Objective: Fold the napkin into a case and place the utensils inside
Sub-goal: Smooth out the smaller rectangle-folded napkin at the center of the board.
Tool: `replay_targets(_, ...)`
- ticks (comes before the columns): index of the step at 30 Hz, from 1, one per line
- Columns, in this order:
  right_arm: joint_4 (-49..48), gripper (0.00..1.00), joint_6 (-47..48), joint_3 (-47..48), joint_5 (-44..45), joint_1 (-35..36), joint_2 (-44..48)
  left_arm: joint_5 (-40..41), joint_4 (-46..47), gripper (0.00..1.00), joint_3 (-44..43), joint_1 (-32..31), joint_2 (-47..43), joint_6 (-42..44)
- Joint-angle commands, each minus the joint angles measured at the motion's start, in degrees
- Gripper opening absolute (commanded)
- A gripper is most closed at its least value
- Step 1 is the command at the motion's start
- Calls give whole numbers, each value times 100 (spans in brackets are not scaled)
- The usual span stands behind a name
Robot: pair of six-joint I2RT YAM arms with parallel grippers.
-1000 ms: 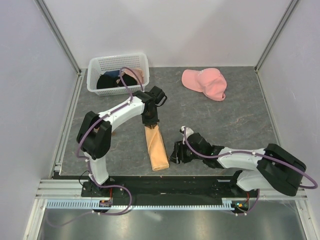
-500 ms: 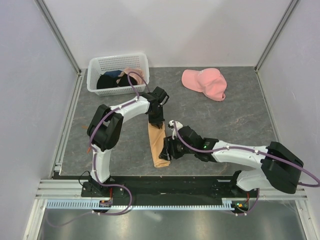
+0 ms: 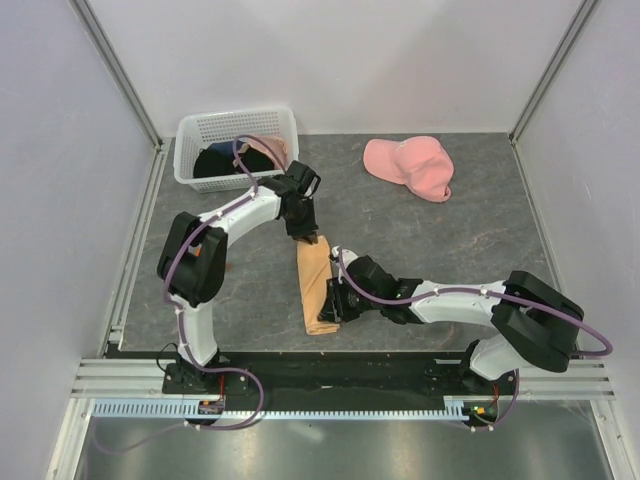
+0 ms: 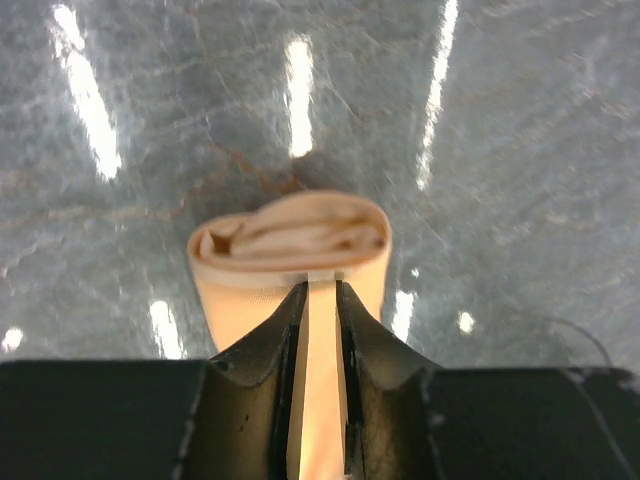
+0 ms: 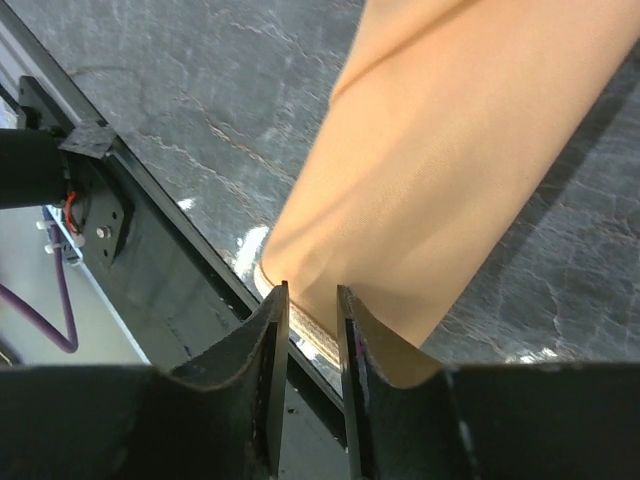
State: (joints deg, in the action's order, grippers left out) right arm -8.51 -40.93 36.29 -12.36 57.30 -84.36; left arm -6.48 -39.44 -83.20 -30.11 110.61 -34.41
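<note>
One white basket point(image 3: 240, 114) holds dark and pink clothes; one pink cap point(image 3: 408, 163) lies well to its right. One napkin point(image 3: 312, 285), shiny peach-tan and folded into a long narrow strip, lies nearer than the basket, off its right end. Of two grippers, the left gripper point(image 4: 320, 290) pinches the napkin's far end and the right gripper point(image 5: 312, 295) is part open at its near edge.

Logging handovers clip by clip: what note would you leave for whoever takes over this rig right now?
Left tool: shut on the far end of the napkin.
Right tool: part open at its near end.
Napkin: folded into a long strip on the table, far end gaping open.
Utensils: none in view.
Done: the fold.
To do: find the utensils and load them.
</note>
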Motion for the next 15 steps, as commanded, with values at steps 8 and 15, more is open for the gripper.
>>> replay_targets(8,-178,28,216,-387,304,45,-257,32,94,23,-487,-4,744,479)
replay_targets(15,517,28,340,79,454,45,278,-212,15,27,-233,-4,-152,401)
